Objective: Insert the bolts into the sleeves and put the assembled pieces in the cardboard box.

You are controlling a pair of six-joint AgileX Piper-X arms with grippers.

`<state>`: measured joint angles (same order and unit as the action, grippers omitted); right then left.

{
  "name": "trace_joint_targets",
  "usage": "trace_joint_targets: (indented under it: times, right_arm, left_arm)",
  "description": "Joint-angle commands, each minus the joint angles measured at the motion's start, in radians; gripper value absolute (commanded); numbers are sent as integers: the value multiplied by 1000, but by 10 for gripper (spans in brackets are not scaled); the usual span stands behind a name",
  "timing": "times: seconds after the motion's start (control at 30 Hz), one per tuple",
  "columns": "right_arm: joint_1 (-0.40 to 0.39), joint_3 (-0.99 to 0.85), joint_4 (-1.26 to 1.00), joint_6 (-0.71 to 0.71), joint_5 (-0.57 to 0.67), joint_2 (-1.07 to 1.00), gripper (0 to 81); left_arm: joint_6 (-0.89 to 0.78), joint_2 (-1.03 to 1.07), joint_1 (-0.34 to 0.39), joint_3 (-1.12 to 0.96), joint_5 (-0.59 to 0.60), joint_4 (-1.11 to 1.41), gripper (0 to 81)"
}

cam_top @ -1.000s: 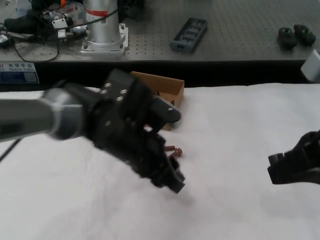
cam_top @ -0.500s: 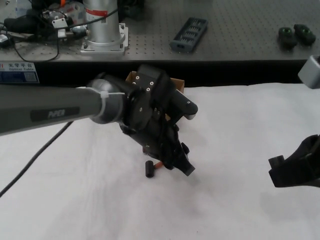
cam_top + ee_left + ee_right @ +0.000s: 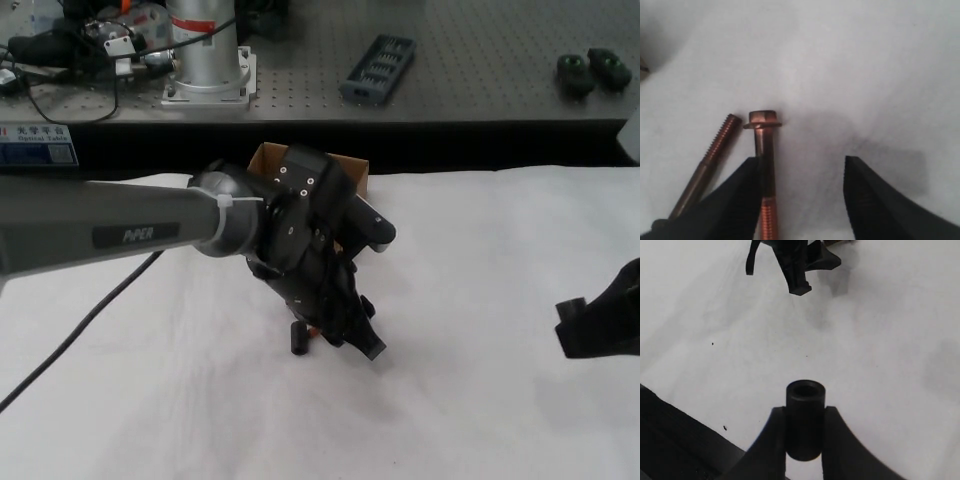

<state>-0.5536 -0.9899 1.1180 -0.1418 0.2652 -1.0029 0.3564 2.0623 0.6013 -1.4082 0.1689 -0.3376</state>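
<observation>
Down at the white cloth (image 3: 865,75) covering the worktop, the left jaws are standing spread wide and gripping nothing. A copper bolt (image 3: 764,145) with a flanged hex head is lying along the inner edge of one finger (image 3: 735,200), which is covering part of its threaded end; whether the two are touching I cannot tell. A second bolt (image 3: 710,155) is lying just beside the first, outside the gap, with its threaded tip near the first one's head. The right jaws are pinching a black sleeve (image 3: 804,422) with its open bore facing the wrist camera. In the high view, a loose sleeve (image 3: 298,338) is lying on the cloth just beside the left jaws, at about nine o'clock from them. The cardboard box (image 3: 352,172) is sitting at twelve o'clock, largely hidden behind the left wrist. The right jaws are hanging well apart at three o'clock. Farther off at twelve o'clock, a perforated metal bench is carrying a silver post (image 3: 205,50) and a dark rack (image 3: 378,68).
</observation>
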Motion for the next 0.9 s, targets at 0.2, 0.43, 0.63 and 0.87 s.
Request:
trace_joint_targets:
  times: [0.2, 0.43, 0.63, 0.87]
  right_arm:
    - [40, 4, 5, 9, 25, 2, 29]
    - [40, 35, 14, 9, 40, 2, 29]
    - [41, 46, 14, 9, 43, 2, 29]
    - [41, 46, 14, 9, 43, 2, 29]
  left_arm:
    - [7, 25, -1, -10, -8, 23, 368]
    - [3, 52, 0, -13, -8, 50, 368]
    - [3, 64, 0, -13, -8, 48, 321]
    - [3, 64, 0, -13, -8, 48, 2]
